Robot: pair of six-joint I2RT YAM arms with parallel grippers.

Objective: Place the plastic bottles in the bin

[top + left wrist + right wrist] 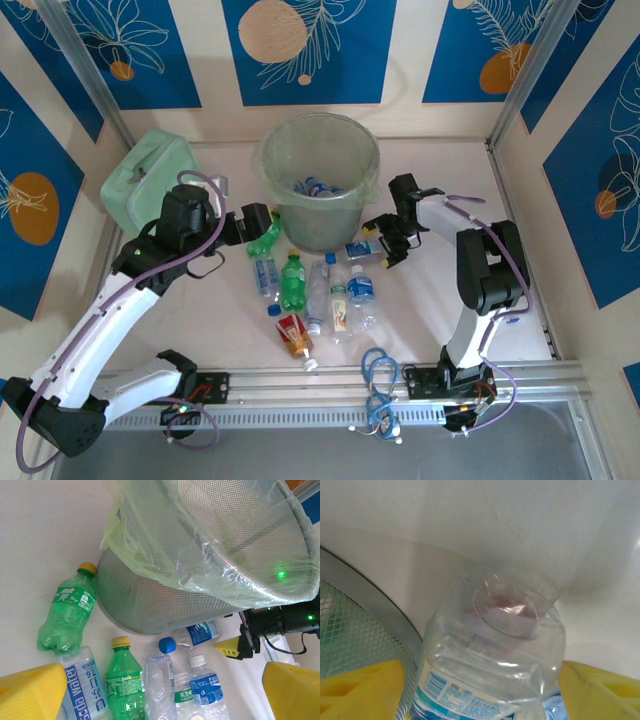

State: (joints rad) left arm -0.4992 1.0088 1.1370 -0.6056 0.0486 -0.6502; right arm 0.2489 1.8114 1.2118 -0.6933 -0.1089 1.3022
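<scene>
Pale tabletop [500,300], blue-patterned walls round it.

Top view: bin [320,225] at far middle, some bottles [318,187] inside. Mint case [145,180] to its L. Loose bottles [320,295] lie bunched in front of the bin, betw. my arms. My left gripper [262,222] is just beside the bin's L wall, over a green bottle [268,240]. My right gripper [388,245] is at the bin's R foot, by a clear bottle [362,250].

L wrist view: left gripper [165,695] spread wide above the bunch. Bin's mesh wall [150,610] and sagging liner [150,545] block straight ahead. Green bottle [67,615] lies by the bin's foot, clear bottle [195,634] against it.

R wrist view: right gripper [480,692] straddles the clear bottle [495,650], base end up. It's not pinched yet. Bin mesh [350,630] close on L.
</scene>
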